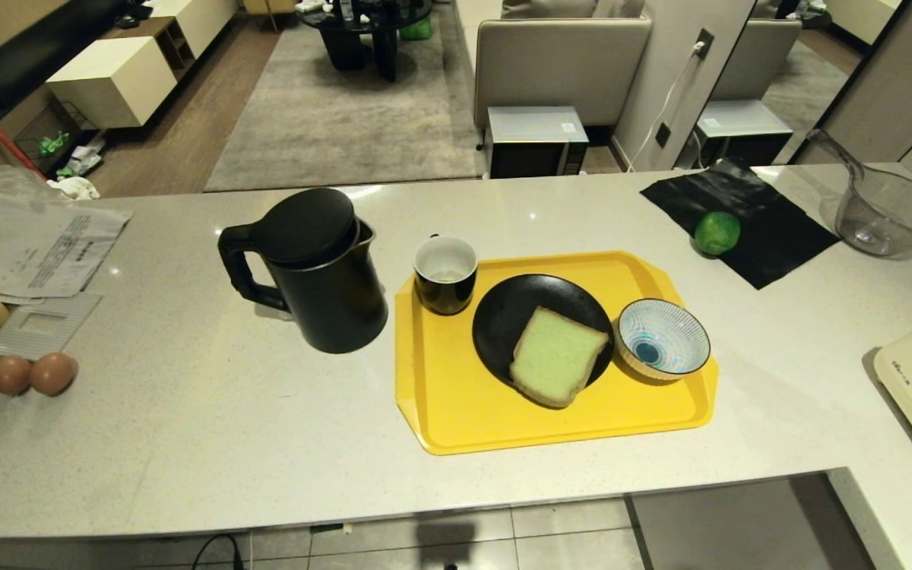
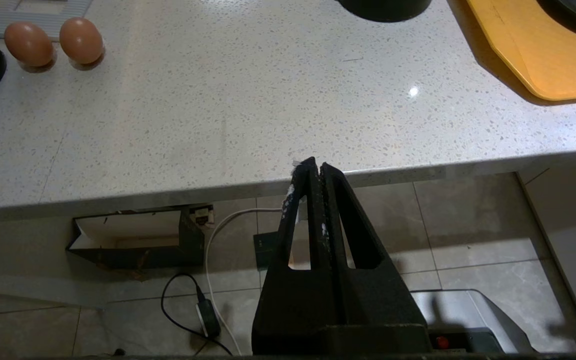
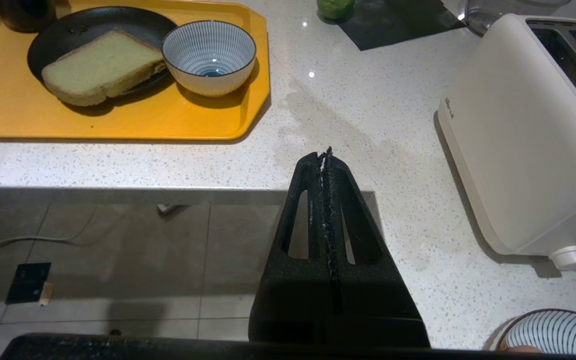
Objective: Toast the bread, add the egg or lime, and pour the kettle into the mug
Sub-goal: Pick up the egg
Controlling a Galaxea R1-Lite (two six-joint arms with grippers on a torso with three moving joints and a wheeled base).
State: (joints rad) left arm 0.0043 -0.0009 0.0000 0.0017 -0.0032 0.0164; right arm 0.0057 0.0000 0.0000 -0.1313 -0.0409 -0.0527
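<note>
Both jaws are clenched on nothing: the left gripper [image 2: 315,167] hangs at the near edge of the surface [image 1: 187,443], off the tray's left corner, and the right gripper [image 3: 325,155] hangs at that edge too, between the tray [image 1: 456,412] and the toaster [image 3: 523,150]. Neither arm shows in the head view.

On the yellow tray a black plate [image 1: 503,317] sits at centre, carrying the bread [image 1: 557,356]. Pale green with a thin tan crust, the slice lies flat towards the plate's 5 o'clock rim and overhangs it slightly; its long axis runs from about 1 o'clock to 7 o'clock, rounded top nearest the robot. At the plate's 10 o'clock stands the mug [image 1: 445,273], glossy black outside, white inside, upright, mouth up; its handle cannot be made out. At the plate's 3 o'clock, just beside it, is a blue-striped bowl [image 1: 662,339].

Off the tray at 9 o'clock, the kettle [image 1: 313,269] stands upright, matte black, lid on, loop handle pointing to 9 o'clock and spout to 3 o'clock, towards the mug. The lime [image 1: 716,232], round and bright green, rests on a black sheet [image 1: 773,229] at the tray's 1 o'clock. Two brown eggs [image 1: 32,374] lie side by side near the surface's left edge.
</note>
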